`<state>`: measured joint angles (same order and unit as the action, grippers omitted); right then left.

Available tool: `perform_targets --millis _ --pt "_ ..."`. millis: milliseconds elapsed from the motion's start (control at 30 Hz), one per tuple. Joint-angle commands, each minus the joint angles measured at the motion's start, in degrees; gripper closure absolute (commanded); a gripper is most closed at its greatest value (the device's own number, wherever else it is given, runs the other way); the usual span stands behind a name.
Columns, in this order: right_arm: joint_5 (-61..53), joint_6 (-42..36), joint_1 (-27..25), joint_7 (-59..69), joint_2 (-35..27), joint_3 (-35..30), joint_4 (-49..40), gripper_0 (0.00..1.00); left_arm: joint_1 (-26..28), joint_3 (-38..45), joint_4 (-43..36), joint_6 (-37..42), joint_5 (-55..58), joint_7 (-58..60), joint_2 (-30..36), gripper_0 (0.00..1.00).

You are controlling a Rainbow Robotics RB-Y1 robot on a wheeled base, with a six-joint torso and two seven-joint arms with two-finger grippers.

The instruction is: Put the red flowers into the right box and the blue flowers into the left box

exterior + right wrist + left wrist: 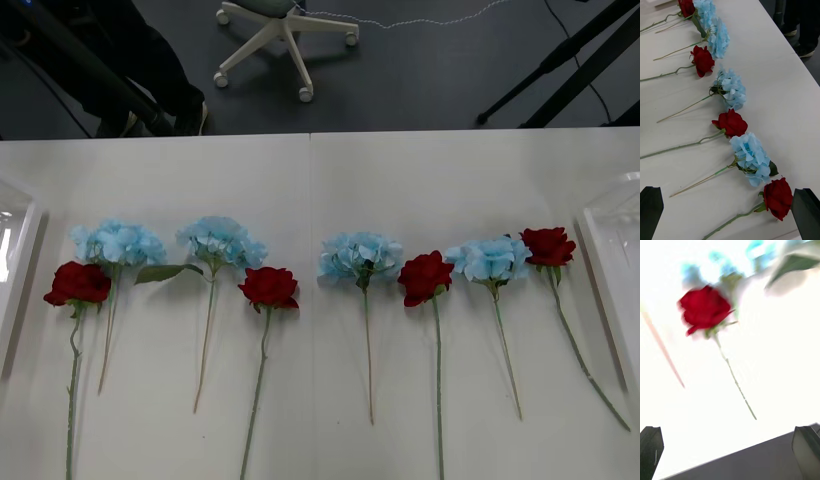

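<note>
1. Four red flowers (pixel 269 287) and four blue flowers (pixel 361 257) are lying in one row across the white counter (pixel 320 170), heads far, stems near.
2. The left box (pixel 12 250) and the right box (pixel 610 240) are sitting at the counter's two ends.
3. The right hand (pixel 728 191) is hovering over the row's right end, fingers spread wide and gripping nothing. The rightmost red flower (pixel 778 197) is lying beneath it, near one finger.
4. The left hand (pixel 728 429) is hovering over the counter's near edge, fingers wide apart and empty. Another red flower (pixel 704 309) is lying ahead, apart from the fingers.
</note>
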<state>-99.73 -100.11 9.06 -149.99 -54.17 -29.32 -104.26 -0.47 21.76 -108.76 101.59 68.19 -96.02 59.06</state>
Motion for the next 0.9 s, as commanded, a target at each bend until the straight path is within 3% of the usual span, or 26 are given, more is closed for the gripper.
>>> perform_targets --millis 33,167,467,900 --pt "0.33 0.36 -3.61 0.31 0.91 2.16 1.08 0.00 1.70 -1.54 -0.84 -0.78 -6.32 12.17 -3.86 0.00" --pt "0.24 1.68 -3.61 2.25 -0.50 3.13 1.25 0.00 2.85 -1.54 -0.76 -1.13 -11.85 12.61 -8.52 0.00" --pt "6.92 -0.61 -0.09 32.39 -5.24 6.47 0.46 0.00 4.87 -1.63 2.15 -5.61 -23.28 11.38 -20.65 0.00" --pt "26.17 1.68 3.69 67.20 -6.30 16.40 -6.75 0.00 1.62 -8.84 13.40 -16.78 -26.62 4.70 -23.90 0.00"
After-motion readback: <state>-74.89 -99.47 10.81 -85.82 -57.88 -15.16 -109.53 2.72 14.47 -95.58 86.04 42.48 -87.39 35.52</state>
